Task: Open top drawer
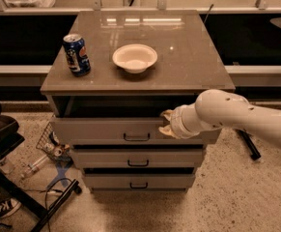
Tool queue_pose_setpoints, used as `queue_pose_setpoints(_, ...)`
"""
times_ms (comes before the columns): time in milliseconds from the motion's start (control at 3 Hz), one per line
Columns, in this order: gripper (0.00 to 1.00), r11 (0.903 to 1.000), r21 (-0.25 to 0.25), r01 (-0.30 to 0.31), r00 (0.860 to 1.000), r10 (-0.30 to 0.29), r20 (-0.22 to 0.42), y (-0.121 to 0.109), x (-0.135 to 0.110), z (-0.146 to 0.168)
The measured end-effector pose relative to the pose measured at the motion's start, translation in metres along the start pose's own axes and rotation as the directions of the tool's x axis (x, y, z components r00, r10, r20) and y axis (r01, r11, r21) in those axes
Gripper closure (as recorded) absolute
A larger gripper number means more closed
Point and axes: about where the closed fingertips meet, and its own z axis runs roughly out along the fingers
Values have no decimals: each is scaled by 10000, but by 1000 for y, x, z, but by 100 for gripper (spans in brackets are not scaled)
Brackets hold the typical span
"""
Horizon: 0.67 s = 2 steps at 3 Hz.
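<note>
— One blue can (77,54): any readable brand?
— I'm reading none. Top drawer (106,129), grey-beige, dark-handled, is sitting partly open under the countertop (188,57); gripper (166,123) is touching its front, grip I cannot tell.

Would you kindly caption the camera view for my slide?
The gripper sits at the front edge of the partly open, wide grey-beige top drawer.
</note>
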Motion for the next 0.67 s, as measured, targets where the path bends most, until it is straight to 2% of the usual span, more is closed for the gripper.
queue_pose_setpoints(667, 100, 10000, -2, 1, 10000, -1, 0, 0, 0, -1)
